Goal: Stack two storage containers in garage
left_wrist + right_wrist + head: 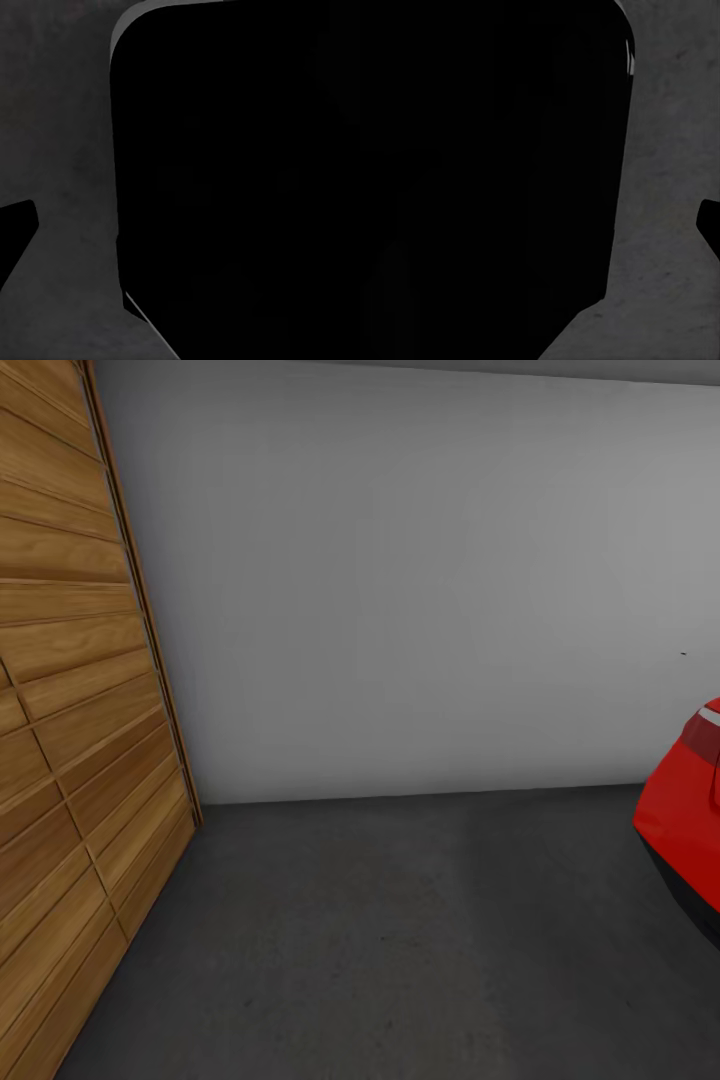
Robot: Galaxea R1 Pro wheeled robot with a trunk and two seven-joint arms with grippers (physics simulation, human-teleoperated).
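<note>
From the head, we faced the garage: grey floor (400,940), wooden door (70,760), red car (690,810); we saw no containers set down or stacked there. At each wrist, a black mass over concrete; whether either claw was gripping, we could not tell.

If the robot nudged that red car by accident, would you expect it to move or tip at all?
Probably not: the red car looks far too bulky and heavy to tip. It sits low on the rough concrete floor, so sliding seems unlikely. Its glossy panel might scratch.
</note>
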